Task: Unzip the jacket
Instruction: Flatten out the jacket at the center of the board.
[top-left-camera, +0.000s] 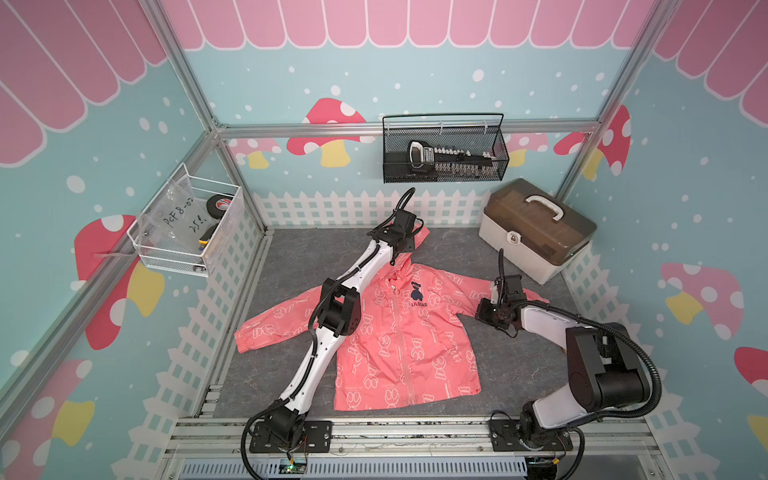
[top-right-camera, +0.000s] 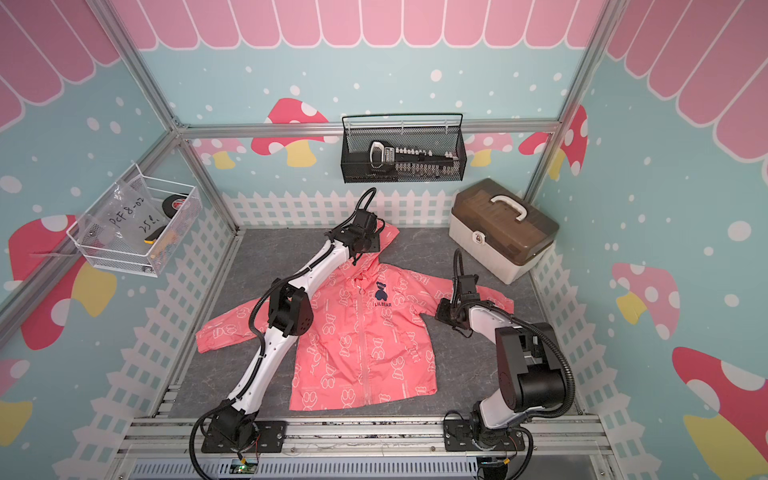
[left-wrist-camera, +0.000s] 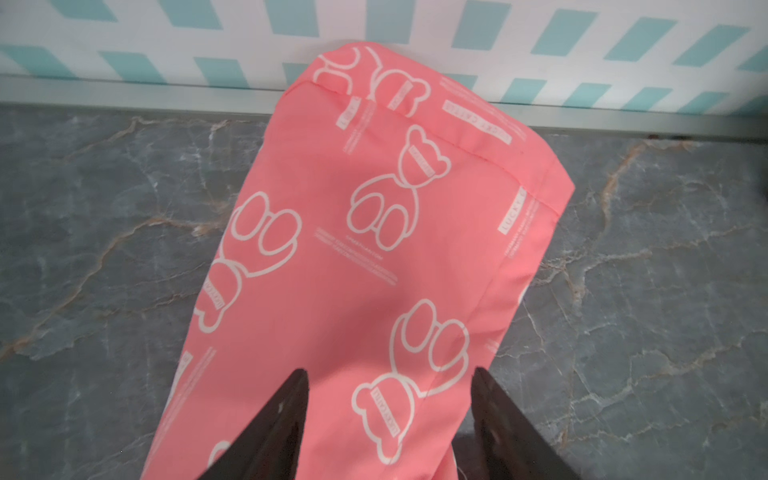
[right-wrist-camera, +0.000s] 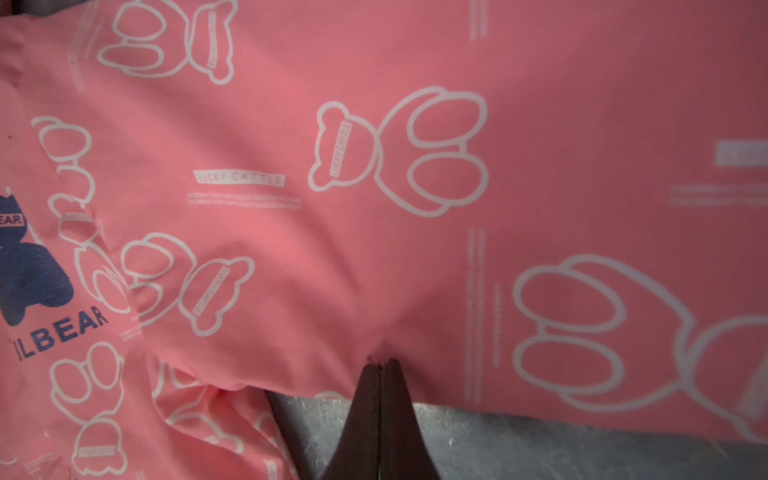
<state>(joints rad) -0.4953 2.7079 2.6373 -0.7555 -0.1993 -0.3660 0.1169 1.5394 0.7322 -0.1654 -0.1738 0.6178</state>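
Only one hand seemingly steadies the zipped jacket (top-left-camera: 399, 345), left hand (left-wrist-camera: 389, 372) wide over the hood (left-wrist-camera: 395, 187), right hand (right-wrist-camera: 379, 363) pinching the sleeve (right-wrist-camera: 415, 249) edge, so next one should grip the zipper pull (top-left-camera: 392, 289).

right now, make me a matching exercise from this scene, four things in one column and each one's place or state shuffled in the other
Things:
1. left gripper
2. right gripper
3. toolbox
4. black mesh basket

Places or states:
A. hanging on the back wall
B. shut, tips at the sleeve edge of the jacket
C. standing on the table near a back corner
D. open, over the jacket's hood

Pairs: 1-D, 2-B, 3-C, 4-A
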